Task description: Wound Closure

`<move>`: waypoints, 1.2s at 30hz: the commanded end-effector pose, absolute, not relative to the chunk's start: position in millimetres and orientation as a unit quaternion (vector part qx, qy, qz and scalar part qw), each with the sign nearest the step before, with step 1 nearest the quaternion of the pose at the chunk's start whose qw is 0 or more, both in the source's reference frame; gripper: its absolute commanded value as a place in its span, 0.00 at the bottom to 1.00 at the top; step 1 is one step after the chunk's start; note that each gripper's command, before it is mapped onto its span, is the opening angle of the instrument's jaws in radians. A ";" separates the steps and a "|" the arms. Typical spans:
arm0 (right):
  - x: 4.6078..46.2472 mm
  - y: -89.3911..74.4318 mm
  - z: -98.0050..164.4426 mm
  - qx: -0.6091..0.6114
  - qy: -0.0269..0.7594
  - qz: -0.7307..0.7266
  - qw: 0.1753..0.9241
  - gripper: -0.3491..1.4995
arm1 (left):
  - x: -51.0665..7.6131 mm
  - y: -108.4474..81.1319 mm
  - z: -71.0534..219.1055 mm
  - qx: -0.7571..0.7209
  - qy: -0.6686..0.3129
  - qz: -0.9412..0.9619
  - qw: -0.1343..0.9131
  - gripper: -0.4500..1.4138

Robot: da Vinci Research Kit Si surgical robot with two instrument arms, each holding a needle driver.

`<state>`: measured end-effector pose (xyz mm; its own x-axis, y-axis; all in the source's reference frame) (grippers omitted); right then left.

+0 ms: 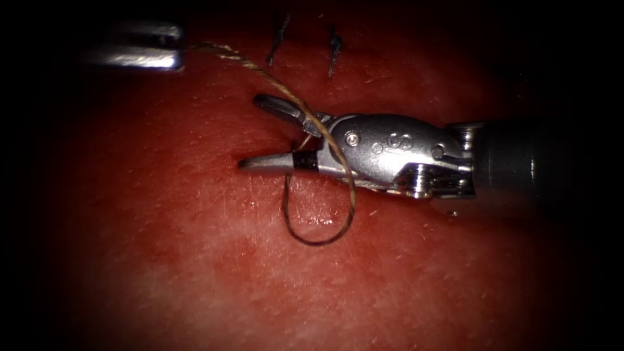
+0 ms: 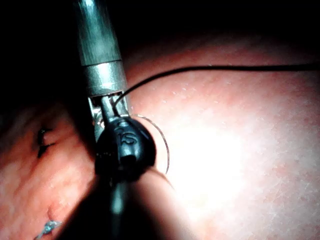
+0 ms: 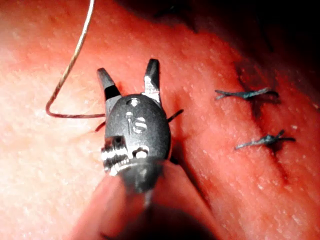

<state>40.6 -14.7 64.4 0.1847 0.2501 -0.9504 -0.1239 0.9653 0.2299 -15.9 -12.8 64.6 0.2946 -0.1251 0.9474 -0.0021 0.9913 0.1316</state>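
Observation:
My right tool (image 1: 249, 132) reaches in from the right, low over the tissue (image 1: 195, 260), jaws open and holding nothing. Seen from its own wrist, the right tool (image 3: 127, 67) has its jaws spread in a V. The tan thread (image 1: 260, 71) runs from my left tool (image 1: 177, 51) at the upper left, crosses the right tool's upper jaw, loops below it and climbs back into the tissue between the open jaws. My left tool (image 2: 114, 106) is shut on the thread (image 2: 225, 67). Beside the right tool the thread (image 3: 75, 55) bends back. I see no needle.
Two finished stitches (image 1: 279, 39) (image 1: 335, 49) with short cut ends sit further up the cut. The right wrist view has both stitches (image 3: 245, 93) (image 3: 265, 140) beside the tool. One stitch (image 2: 42, 142) lies near the left tool, and a metal tube (image 2: 97, 45) stands close behind it.

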 end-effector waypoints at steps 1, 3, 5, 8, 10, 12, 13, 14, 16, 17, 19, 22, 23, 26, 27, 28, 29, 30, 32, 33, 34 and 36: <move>40.6 -15.6 64.1 0.051 0.631 0.123 0.764 0.49 | -16.3 -12.8 65.9 0.046 -0.586 -0.040 0.808 0.00; 40.1 -16.1 63.3 0.050 0.636 0.125 0.760 0.45 | -16.2 -12.5 67.7 0.035 -0.572 -0.043 0.818 0.00; 39.8 -16.7 62.7 0.050 0.640 0.126 0.756 0.45 | -16.2 -12.7 69.2 0.030 -0.561 -0.045 0.826 0.00; 39.6 -17.5 62.1 0.053 0.646 0.123 0.752 0.43 | -16.4 -13.2 71.7 0.027 -0.553 -0.040 0.832 0.00; 39.6 -17.8 61.7 0.056 0.650 0.120 0.748 0.40 | -17.0 -13.7 73.3 0.025 -0.556 -0.035 0.830 0.00; 39.6 -17.9 61.5 0.054 0.657 0.123 0.741 0.38 | -17.6 -14.2 74.5 0.022 -0.558 -0.032 0.829 0.00; 39.5 -17.9 61.4 0.052 0.660 0.126 0.739 0.38 | -18.0 -14.6 75.3 0.018 -0.559 -0.027 0.829 0.00; 39.5 -17.9 61.4 0.049 0.663 0.129 0.735 0.38 | -18.2 -14.8 75.8 0.018 -0.559 -0.028 0.829 0.00; 39.1 -17.8 61.4 0.043 0.670 0.135 0.729 0.38 | -18.6 -15.5 77.0 0.014 -0.557 -0.027 0.830 0.00; 39.0 -17.8 61.4 0.041 0.673 0.138 0.726 0.38 | -18.7 -15.7 77.4 0.014 -0.556 -0.028 0.831 0.00; 38.4 -17.9 61.3 0.034 0.681 0.145 0.717 0.33 | -18.6 -16.3 78.4 0.015 -0.554 -0.029 0.832 0.00; 37.2 -17.9 61.2 0.023 0.696 0.158 0.700 0.13 | -18.4 -17.2 79.6 0.017 -0.551 -0.029 0.834 0.00; 36.9 -17.8 61.1 0.020 0.700 0.163 0.695 0.07 | -18.4 -17.7 80.1 0.018 -0.552 -0.027 0.833 0.00; 35.8 -17.2 60.8 0.011 0.711 0.178 0.680 0.00 | -18.7 -19.5 81.3 0.025 -0.552 -0.025 0.833 0.00; 35.7 -17.1 60.7 0.010 0.712 0.180 0.678 0.00 | -18.8 -20.0 81.7 0.024 -0.553 -0.023 0.833 0.00; 35.5 -16.8 60.6 0.010 0.713 0.182 0.677 0.00 | -18.9 -20.4 81.9 0.026 -0.553 -0.022 0.832 0.00; 35.5 -16.7 60.5 0.009 0.714 0.184 0.676 0.00 | -19.0 -21.1 82.3 0.026 -0.553 -0.022 0.832 0.00; 35.5 -16.6 60.5 0.009 0.713 0.184 0.676 0.00 | -19.2 -21.5 82.6 0.025 -0.554 -0.020 0.832 0.00; 35.7 -16.5 60.5 0.006 0.714 0.184 0.676 0.01 | -19.5 -22.6 83.2 0.026 -0.552 -0.016 0.833 0.00; 36.0 -16.5 60.5 0.009 0.713 0.189 0.675 0.05 | -19.8 -23.1 83.4 0.028 -0.551 -0.016 0.834 0.00; 36.2 -16.5 60.6 0.013 0.713 0.192 0.674 0.08 | -20.0 -23.6 83.6 0.028 -0.550 -0.013 0.835 0.00; 36.6 -16.5 60.8 0.010 0.707 0.203 0.677 0.18 | -20.7 -24.6 83.8 0.029 -0.548 -0.009 0.836 0.00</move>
